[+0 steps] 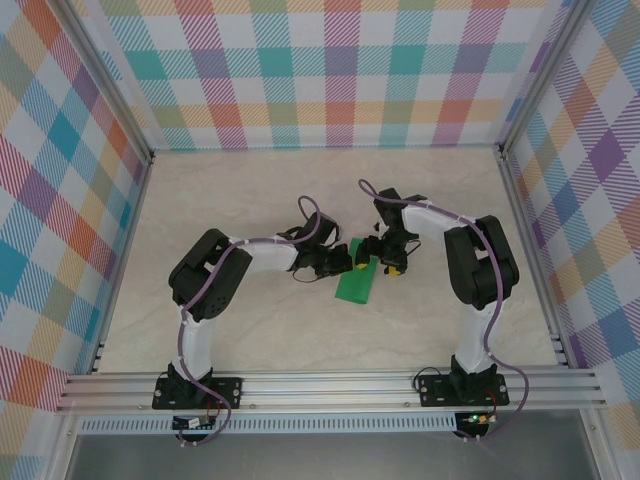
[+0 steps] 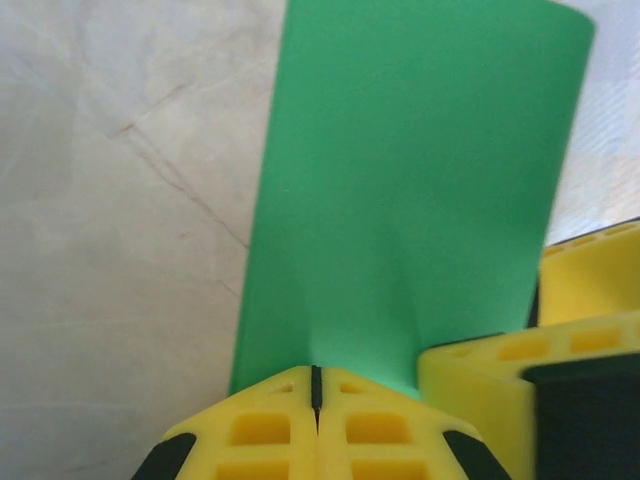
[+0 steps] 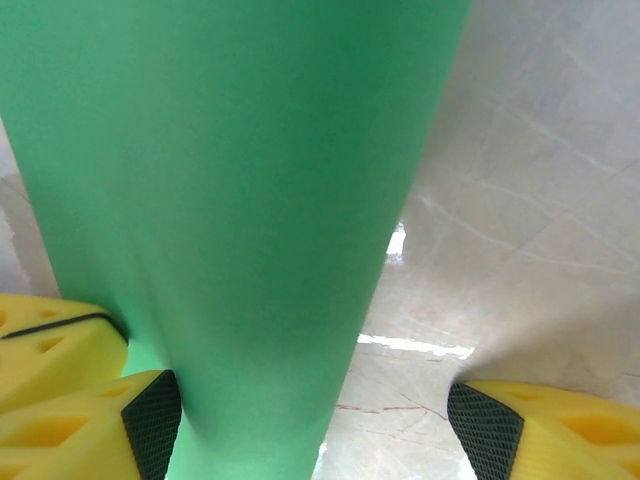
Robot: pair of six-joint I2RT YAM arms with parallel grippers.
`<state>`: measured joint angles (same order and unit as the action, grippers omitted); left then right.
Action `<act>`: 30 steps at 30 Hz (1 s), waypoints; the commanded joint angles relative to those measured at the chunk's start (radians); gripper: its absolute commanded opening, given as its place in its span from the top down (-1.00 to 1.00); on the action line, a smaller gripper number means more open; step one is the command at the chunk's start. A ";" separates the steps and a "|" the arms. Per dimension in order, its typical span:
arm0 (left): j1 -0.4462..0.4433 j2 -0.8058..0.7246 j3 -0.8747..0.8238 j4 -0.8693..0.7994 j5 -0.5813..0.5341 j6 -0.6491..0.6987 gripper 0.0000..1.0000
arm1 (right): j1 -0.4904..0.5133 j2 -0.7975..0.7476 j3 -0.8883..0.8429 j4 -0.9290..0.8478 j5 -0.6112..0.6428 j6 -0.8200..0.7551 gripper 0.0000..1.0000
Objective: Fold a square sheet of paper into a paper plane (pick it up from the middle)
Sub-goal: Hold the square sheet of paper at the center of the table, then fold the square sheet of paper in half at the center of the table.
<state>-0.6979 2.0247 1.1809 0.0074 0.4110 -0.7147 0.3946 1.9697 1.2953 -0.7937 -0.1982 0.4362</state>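
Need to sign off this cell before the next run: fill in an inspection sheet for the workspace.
Surface: pale marbled tabletop, faint veins.
Job's things: green paper sheet, bowed, between the two grippers.
Clutter: nothing seen.
Grippers: left gripper shut on the sheet's edge; right gripper open, sheet beside one finger.
Cables: purple cables run along both arms, looped near the wrists.
Surroundings: plaid walls on three sides; aluminium rail at the near edge.

Bright green paper (image 2: 410,200), yellow tool fingers (image 2: 250,462), pastel plaid walls (image 1: 340,70)
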 commanded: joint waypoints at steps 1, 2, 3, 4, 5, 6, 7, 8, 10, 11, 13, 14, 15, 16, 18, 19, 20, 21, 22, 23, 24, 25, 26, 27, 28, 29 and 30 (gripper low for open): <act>-0.009 0.026 -0.017 -0.015 -0.022 -0.002 1.00 | -0.002 0.102 -0.082 0.059 0.087 -0.008 -0.56; -0.011 0.026 -0.022 -0.016 -0.025 -0.003 1.00 | -0.002 0.096 -0.081 0.059 0.081 -0.007 -0.56; -0.010 0.026 -0.029 -0.017 -0.027 0.000 1.00 | -0.002 0.089 -0.080 0.060 0.076 -0.006 -0.57; -0.009 0.024 -0.032 -0.019 -0.031 0.002 1.00 | -0.002 0.081 -0.079 0.060 0.072 -0.005 -0.57; -0.010 0.024 -0.036 -0.022 -0.035 0.005 1.00 | -0.002 0.072 -0.076 0.059 0.065 -0.003 -0.58; -0.010 0.023 -0.040 -0.026 -0.040 0.008 1.00 | -0.002 0.058 -0.074 0.061 0.059 0.001 -0.58; -0.010 0.022 -0.043 -0.027 -0.040 0.011 1.00 | -0.002 0.035 -0.074 0.065 0.054 0.006 -0.59; -0.009 0.022 -0.045 -0.027 -0.041 0.014 1.00 | -0.003 0.012 -0.074 0.065 0.054 0.012 -0.61; -0.010 0.020 -0.044 -0.033 -0.041 0.018 1.00 | -0.009 -0.058 -0.078 0.070 0.052 0.025 -0.63; -0.010 0.019 -0.044 -0.036 -0.041 0.021 1.00 | -0.015 -0.094 -0.083 0.075 0.050 0.034 -0.64; -0.011 0.020 -0.043 -0.041 -0.042 0.025 1.00 | -0.034 -0.180 -0.106 0.104 0.022 0.046 -0.65; -0.010 0.020 -0.042 -0.042 -0.040 0.027 1.00 | -0.043 -0.213 -0.120 0.122 0.011 0.054 -0.64; -0.010 0.018 -0.041 -0.042 -0.041 0.027 1.00 | -0.054 -0.250 -0.138 0.148 -0.018 0.059 -0.61; -0.011 0.019 -0.042 -0.043 -0.041 0.027 1.00 | -0.066 -0.277 -0.158 0.171 -0.044 0.065 -0.57; -0.010 0.020 -0.038 -0.050 -0.041 0.030 1.00 | -0.080 -0.318 -0.205 0.232 -0.127 0.086 -0.22; -0.010 0.019 -0.038 -0.052 -0.041 0.033 1.00 | -0.081 -0.331 -0.221 0.262 -0.172 0.097 -0.11; -0.011 0.017 -0.038 -0.055 -0.043 0.033 1.00 | -0.080 -0.342 -0.244 0.301 -0.217 0.114 0.06; -0.009 0.017 -0.037 -0.059 -0.044 0.036 1.00 | -0.081 -0.345 -0.266 0.348 -0.262 0.130 0.16; -0.011 0.018 -0.037 -0.060 -0.043 0.036 1.00 | -0.081 -0.345 -0.279 0.378 -0.295 0.145 0.26; -0.010 0.020 -0.035 -0.061 -0.042 0.037 1.00 | -0.080 -0.335 -0.292 0.413 -0.330 0.168 0.43; -0.011 0.021 -0.033 -0.062 -0.040 0.038 1.00 | -0.080 -0.321 -0.304 0.453 -0.378 0.189 0.57; -0.011 0.021 -0.033 -0.060 -0.040 0.038 1.00 | -0.080 -0.309 -0.314 0.482 -0.412 0.205 0.64; -0.011 0.022 -0.033 -0.061 -0.040 0.038 1.00 | -0.080 -0.299 -0.321 0.502 -0.432 0.215 0.67; -0.011 0.022 -0.033 -0.064 -0.041 0.040 1.00 | -0.080 -0.289 -0.324 0.507 -0.432 0.216 0.71; -0.010 0.021 -0.033 -0.065 -0.041 0.039 1.00 | -0.080 -0.281 -0.327 0.505 -0.428 0.214 0.75; -0.011 0.022 -0.033 -0.066 -0.041 0.040 1.00 | -0.079 -0.273 -0.328 0.504 -0.425 0.211 0.76; -0.011 0.021 -0.035 -0.066 -0.041 0.039 1.00 | -0.080 -0.265 -0.329 0.504 -0.428 0.208 0.79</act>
<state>-0.6983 2.0247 1.1687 0.0292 0.4076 -0.6937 0.3096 1.6886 0.9737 -0.3569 -0.5518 0.6235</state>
